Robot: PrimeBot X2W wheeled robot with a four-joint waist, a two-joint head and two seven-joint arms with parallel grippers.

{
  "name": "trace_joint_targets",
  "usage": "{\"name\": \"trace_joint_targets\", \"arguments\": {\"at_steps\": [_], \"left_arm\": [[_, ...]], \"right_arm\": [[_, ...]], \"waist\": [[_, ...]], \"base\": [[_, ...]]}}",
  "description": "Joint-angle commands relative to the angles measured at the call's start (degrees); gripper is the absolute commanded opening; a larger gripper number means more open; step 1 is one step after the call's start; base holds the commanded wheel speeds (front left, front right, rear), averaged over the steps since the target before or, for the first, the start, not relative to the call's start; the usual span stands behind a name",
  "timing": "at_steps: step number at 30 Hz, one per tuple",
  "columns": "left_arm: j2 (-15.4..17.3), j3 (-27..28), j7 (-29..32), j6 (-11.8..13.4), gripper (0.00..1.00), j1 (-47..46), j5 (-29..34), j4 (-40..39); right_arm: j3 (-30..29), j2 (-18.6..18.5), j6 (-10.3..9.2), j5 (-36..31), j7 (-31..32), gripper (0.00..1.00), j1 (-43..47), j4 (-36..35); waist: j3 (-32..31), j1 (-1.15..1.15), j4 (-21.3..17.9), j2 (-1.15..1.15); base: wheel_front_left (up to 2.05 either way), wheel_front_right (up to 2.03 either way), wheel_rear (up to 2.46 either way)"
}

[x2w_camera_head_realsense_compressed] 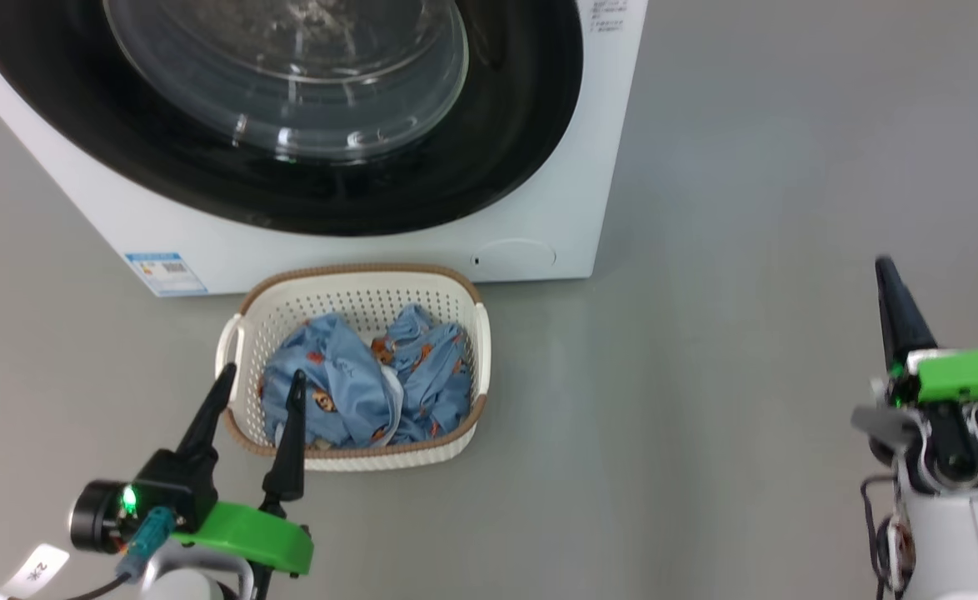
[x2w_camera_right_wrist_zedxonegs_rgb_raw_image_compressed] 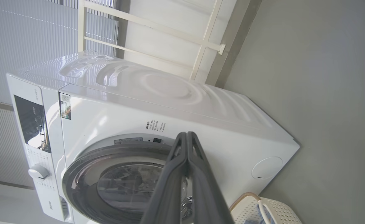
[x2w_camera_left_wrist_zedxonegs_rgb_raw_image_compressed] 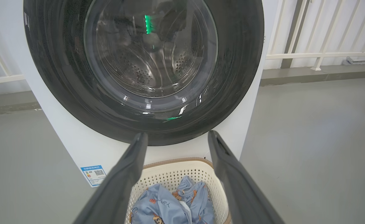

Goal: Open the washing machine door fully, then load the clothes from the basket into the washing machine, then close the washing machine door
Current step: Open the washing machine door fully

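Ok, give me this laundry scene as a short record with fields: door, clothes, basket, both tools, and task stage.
door: washing machine door ajar, a little off the washing machine
clothes: light blue clothes, all in the basket
basket: on the grey floor, just in front of the machine
left tool: left tool open, empty, by the basket's near left edge
right tool: right tool shut, empty, off to the right of the basket
task stage: door not yet fully opened, nothing loaded

Blue clothes (x2w_camera_head_realsense_compressed: 356, 392) in basket (x2w_camera_head_realsense_compressed: 356, 287) below slightly open door (x2w_camera_head_realsense_compressed: 506, 125)
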Motion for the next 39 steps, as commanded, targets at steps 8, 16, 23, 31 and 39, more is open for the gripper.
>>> {"name": "trace_joint_targets", "arguments": {"at_steps": [8, 16, 23, 31, 39], "left_arm": [[0.8, 0.3, -0.7, -0.3, 1.00, -4.9, -0.6, -2.9], [0.7, -1.0, -0.7, -0.1, 1.00, -7.8, -1.6, -4.1], [0.7, -2.5, -0.7, 0.5, 1.00, -10.1, -2.7, -4.8], [0.7, -3.9, -0.7, 1.1, 1.00, -12.3, -3.8, -5.4], [0.7, -4.9, -0.7, 1.4, 1.00, -14.4, -4.4, -5.9]], "right_arm": [[-2.4, -0.9, -0.06, 11.1, 8.4, 0.00, -15.1, 6.8], [-1.1, -4.0, -0.06, 12.7, 14.7, 0.00, -29.7, 14.4], [1.2, -5.5, -0.06, 12.0, 19.4, 0.00, -41.5, 21.0], [3.3, -5.9, -0.06, 9.6, 20.8, 0.00, -53.9, 27.9], [6.1, -5.9, -0.06, 5.7, 20.5, 0.00, -63.1, 33.3]], "waist": [[7.4, 0.00, 2.9, 0.00], [12.4, 0.00, 5.0, 0.00], [16.0, 0.00, 6.8, 0.00], [19.9, 0.00, 8.2, 0.00], [22.9, 0.00, 9.6, 0.00]], "base": [[0.00, 0.00, 0.00], [0.00, 0.00, 0.00], [0.00, 0.00, 0.00], [0.00, 0.00, 0.00], [0.00, 0.00, 0.00]]}}
